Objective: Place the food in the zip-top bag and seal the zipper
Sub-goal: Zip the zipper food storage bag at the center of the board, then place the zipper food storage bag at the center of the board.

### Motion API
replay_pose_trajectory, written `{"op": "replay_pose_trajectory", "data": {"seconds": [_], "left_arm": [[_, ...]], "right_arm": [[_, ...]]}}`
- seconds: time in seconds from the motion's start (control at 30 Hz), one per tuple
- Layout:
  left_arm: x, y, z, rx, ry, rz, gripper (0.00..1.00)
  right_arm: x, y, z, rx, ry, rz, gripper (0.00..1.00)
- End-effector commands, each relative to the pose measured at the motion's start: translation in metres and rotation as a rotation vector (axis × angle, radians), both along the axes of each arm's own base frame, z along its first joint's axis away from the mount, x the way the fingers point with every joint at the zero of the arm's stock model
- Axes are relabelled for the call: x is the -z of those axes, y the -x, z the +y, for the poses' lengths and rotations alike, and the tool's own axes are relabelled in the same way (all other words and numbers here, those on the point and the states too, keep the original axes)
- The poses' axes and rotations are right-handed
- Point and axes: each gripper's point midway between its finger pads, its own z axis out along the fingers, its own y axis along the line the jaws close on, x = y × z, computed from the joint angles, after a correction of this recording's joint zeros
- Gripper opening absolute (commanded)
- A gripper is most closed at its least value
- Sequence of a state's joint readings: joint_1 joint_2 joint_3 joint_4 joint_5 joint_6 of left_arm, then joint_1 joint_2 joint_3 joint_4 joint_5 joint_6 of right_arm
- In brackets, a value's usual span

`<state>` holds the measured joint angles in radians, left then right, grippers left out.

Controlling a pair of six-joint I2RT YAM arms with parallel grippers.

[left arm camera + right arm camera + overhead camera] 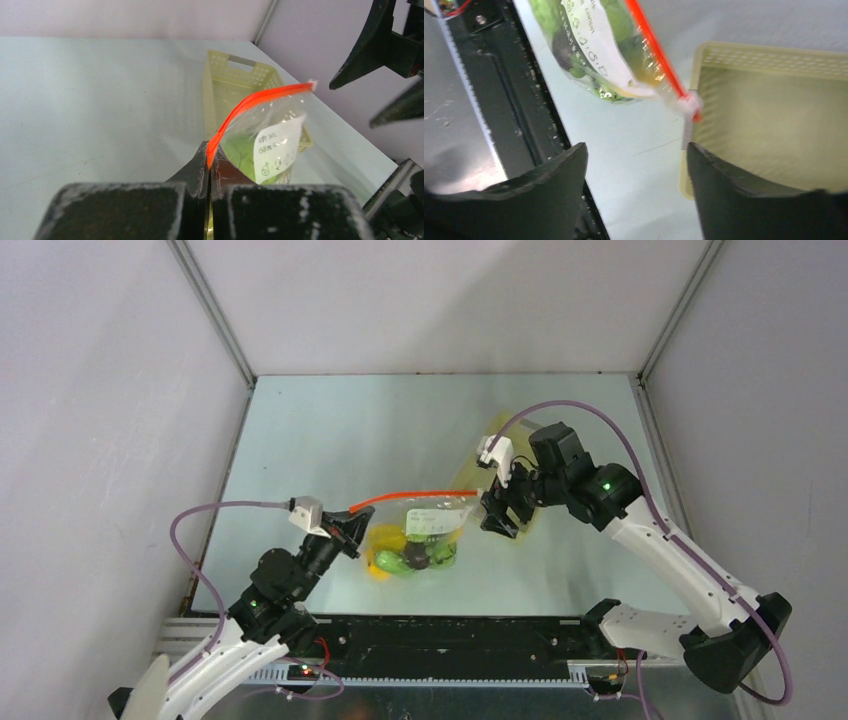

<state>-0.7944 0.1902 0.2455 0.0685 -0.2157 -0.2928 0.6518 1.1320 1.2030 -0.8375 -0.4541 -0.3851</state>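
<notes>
Left claw (348, 528) clenched on zipper (410, 496) end, holding zip-top bag (440, 524) up so food (400, 560) sags low; right claw (636, 162) released, gaping beside other end, toward tabletop (330, 440) right edge.

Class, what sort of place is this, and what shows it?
Probably a robotics lab test cell: plain white panels enclose the table, and the cabled left arm and right arm are bolted at its near edge.

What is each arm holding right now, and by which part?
The left tool is shut on the zip-top bag at one end of its zipper. The right tool is open, holding nothing.
</notes>
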Motion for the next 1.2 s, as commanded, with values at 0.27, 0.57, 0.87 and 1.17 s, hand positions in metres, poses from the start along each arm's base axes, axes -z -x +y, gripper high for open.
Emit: {"op": "replay_pose_trajectory", "data": {"seconds": [0.27, 0.57, 0.87, 1.17], "left_arm": [[-0.013, -0.045, 0.08, -0.567, 0.139, 0.142, 0.0], [-0.012, -0.088, 0.107, -0.766, 0.034, 0.132, 0.0], [-0.019, -0.176, 0.139, -0.818, -0.072, 0.185, 0.0], [-0.023, -0.246, 0.147, -0.828, -0.205, 0.306, 0.93]], "right_arm": [[-0.065, -0.048, -0.037, 0.465, -0.188, -0.251, 0.99], [-0.079, -0.042, -0.063, 0.575, -0.303, -0.351, 0.99], [-0.074, -0.043, -0.074, 0.613, -0.29, -0.369, 0.99], [-0.069, -0.053, -0.088, 0.732, -0.304, -0.358, 0.99]]}}
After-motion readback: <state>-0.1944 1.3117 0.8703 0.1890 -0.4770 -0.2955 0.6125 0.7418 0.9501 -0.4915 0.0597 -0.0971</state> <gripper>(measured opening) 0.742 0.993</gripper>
